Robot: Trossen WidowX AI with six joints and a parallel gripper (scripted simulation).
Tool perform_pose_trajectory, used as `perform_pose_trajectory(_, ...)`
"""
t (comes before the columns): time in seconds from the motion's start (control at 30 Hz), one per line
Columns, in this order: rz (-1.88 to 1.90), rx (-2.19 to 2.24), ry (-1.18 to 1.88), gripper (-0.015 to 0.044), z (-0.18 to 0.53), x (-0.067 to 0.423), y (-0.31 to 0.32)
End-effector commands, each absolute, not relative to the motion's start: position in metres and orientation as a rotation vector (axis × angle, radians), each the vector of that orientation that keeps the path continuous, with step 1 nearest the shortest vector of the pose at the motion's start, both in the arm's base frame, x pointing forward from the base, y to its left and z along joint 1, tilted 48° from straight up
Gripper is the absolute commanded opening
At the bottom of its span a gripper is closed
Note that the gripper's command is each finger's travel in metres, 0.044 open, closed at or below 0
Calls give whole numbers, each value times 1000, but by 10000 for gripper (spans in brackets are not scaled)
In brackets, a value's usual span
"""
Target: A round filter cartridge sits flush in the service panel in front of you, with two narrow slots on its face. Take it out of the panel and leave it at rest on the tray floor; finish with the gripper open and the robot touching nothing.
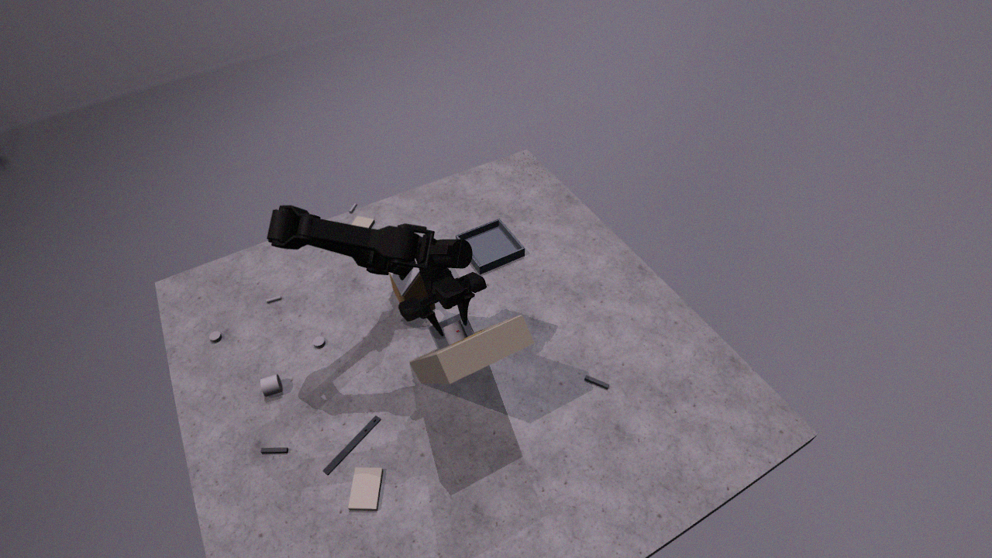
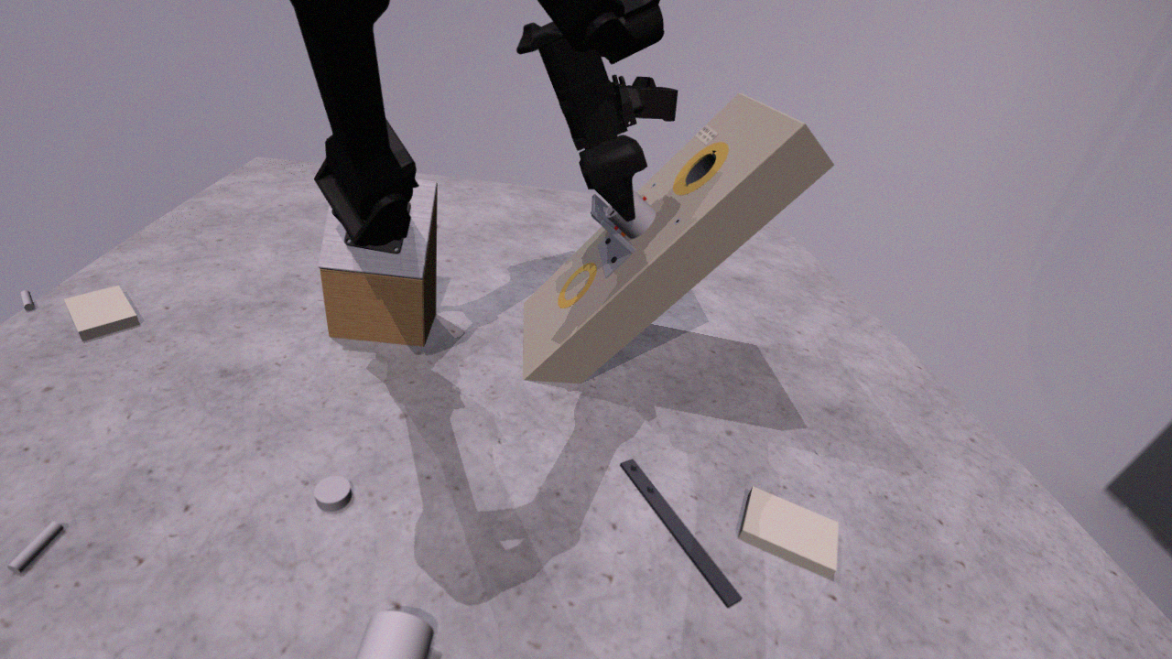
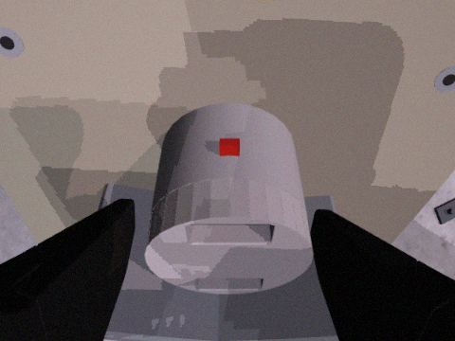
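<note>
Currently the black parallel-jaw gripper (image 3: 229, 246) straddles the pale grey cylindrical filter cartridge (image 3: 230, 196), one black finger (image 3: 70, 284) on each side of it. Jaws are open, a gap visible on both sides, nothing gripped. The cartridge sticks out from the tilted beige box-shaped service panel (image 2: 721, 212), standing on a small grey bracket plate (image 3: 222, 322) on the panel face. Its end face shows two narrow slots; a small red square marks its side. On the panel, a yellow ring with a dark hole (image 2: 699, 168) sits above the cartridge and a second yellow ring (image 2: 578, 284) below it. The dark-walled square tray (image 1: 490, 246) lies on the concrete table (image 1: 624, 430), well apart from the panel, beyond the arm's wooden pedestal block (image 2: 373, 307).
</note>
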State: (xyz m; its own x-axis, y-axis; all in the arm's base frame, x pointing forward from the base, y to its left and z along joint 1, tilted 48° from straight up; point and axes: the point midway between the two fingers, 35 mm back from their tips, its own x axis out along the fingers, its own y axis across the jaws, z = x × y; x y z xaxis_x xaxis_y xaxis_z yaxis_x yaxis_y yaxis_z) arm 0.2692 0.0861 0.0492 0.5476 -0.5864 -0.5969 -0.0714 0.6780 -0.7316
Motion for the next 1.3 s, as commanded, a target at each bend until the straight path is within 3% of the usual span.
perform_pose_trajectory(0.0, -346, -787, 960, 232, 49, 269, 86)
perform_pose_trajectory(0.23, -346, -787, 960, 186, 49, 269, 86)
perform_pose_trajectory(0.47, -346, -788, 960, 2, 54, 274, 92)
perform_pose_trajectory(0.7, -345, -789, 960, 0, 65, 281, 105)
perform_pose_trajectory(1.27, -344, -790, 964, 0, 119, 237, 159)
